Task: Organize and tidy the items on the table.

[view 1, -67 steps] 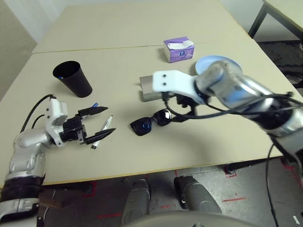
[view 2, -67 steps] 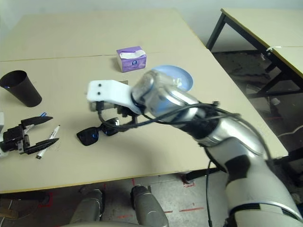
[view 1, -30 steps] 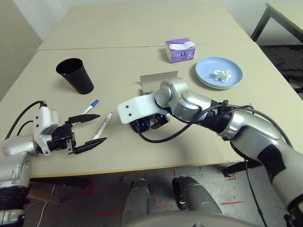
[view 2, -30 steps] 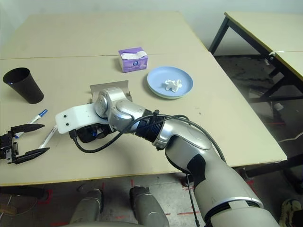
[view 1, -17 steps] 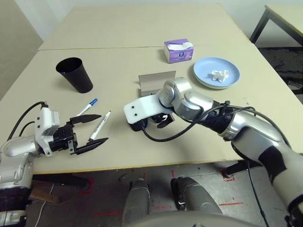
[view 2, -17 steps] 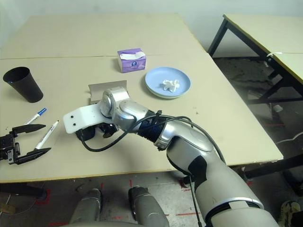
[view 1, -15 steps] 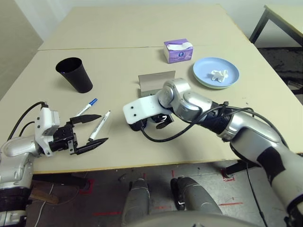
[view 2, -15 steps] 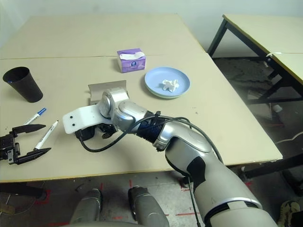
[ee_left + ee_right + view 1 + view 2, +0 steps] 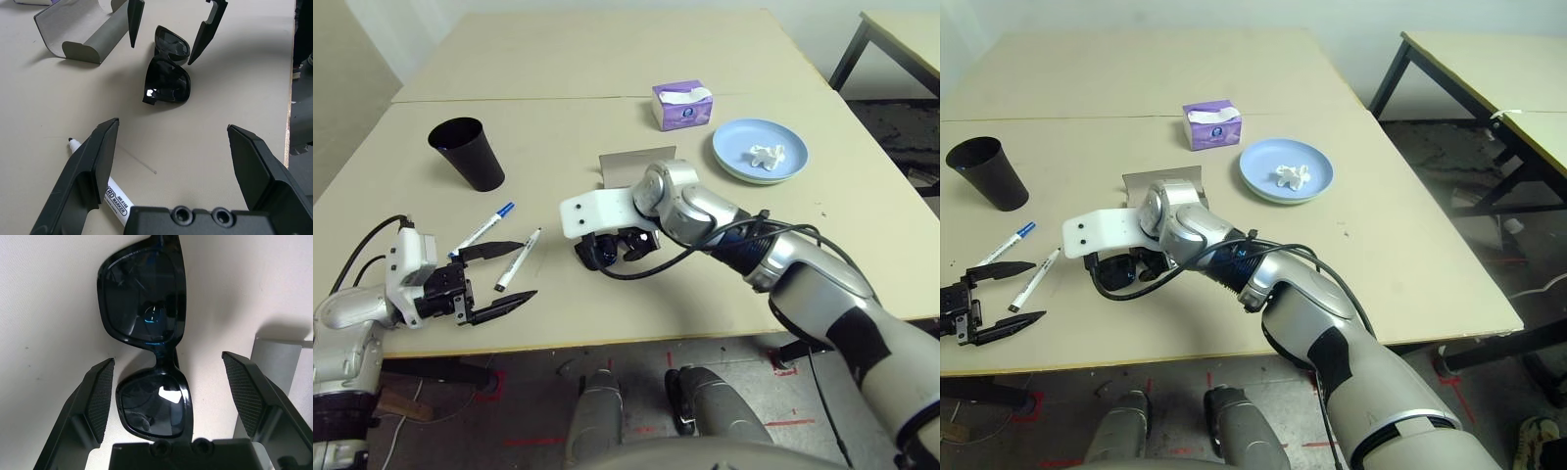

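Change since a second ago: my right arm's white wrist block sits a little farther toward the left gripper and farther back over the glasses; pens, cup, plate and left arm lie as before.
Right gripper (image 9: 164, 396): I see it tilted steeply down over the black plastic sunglasses (image 9: 146, 328), fingers spread wide, one on each side of the near lens, and I cannot tell whether a fingertip touches the frame. Nothing is held.
Sunglasses position: they lie flat on the beige matte table (image 9: 607, 59), folded, just in front of the grey oblong glasses case (image 9: 636, 166), which stands open.
Left gripper (image 9: 504, 274): it hovers at the near left corner of the table, pointing toward the centre, fingers wide apart with nothing between them.
Pens: the white marker pen with the black cap (image 9: 517, 260) lies just beside the left gripper's upper finger; the white marker pen with the blue cap (image 9: 481, 229) lies near it, toward the cup, and the two run roughly parallel.
Cup: the black tapered cup (image 9: 465, 154) stands upright near the left edge, well apart from the case.
Plate: the light-blue round plate (image 9: 749, 162) sits at the right with a crumpled white tissue (image 9: 765, 155) lying on it.
Tissue box: a purple box of tissues (image 9: 682, 104) stands behind the case, near the seam.
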You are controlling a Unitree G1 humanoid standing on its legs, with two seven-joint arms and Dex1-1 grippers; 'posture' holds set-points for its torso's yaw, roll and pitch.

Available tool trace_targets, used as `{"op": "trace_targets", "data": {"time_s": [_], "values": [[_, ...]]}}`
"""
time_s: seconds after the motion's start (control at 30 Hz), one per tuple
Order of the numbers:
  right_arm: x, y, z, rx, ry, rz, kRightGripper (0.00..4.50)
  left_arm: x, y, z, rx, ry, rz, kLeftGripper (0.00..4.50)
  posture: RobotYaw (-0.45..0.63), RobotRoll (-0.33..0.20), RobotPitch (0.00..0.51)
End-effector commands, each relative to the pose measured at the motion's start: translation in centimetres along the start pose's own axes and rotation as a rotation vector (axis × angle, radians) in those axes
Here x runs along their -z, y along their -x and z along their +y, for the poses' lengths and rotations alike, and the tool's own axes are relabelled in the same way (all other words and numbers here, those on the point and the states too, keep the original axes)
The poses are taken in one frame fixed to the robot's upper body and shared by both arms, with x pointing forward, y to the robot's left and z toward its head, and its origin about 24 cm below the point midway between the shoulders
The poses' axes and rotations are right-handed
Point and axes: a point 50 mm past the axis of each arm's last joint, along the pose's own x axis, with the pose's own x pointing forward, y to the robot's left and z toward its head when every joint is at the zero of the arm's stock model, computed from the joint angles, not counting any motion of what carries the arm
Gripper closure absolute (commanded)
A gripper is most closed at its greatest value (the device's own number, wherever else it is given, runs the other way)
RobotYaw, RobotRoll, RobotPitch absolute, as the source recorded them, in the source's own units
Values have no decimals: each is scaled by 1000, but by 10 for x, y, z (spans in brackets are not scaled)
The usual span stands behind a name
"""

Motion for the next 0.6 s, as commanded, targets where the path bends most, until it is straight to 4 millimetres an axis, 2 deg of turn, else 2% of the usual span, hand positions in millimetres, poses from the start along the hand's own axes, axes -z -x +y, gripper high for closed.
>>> {"op": "trace_targets", "data": {"time_s": [0.03,0.57,0.6], "values": [[2,-1,2,-12,4,4,28,5,1,-4,2,13,1,0,-14,0,153],[4,0,5,-36,-24,-8,28,9,1,-6,-3,21,-2,0,-17,0,153],[4,0,6,-38,-26,-9,190,9,0,-6,-2,21,-4,0,-18,0,152]]}}
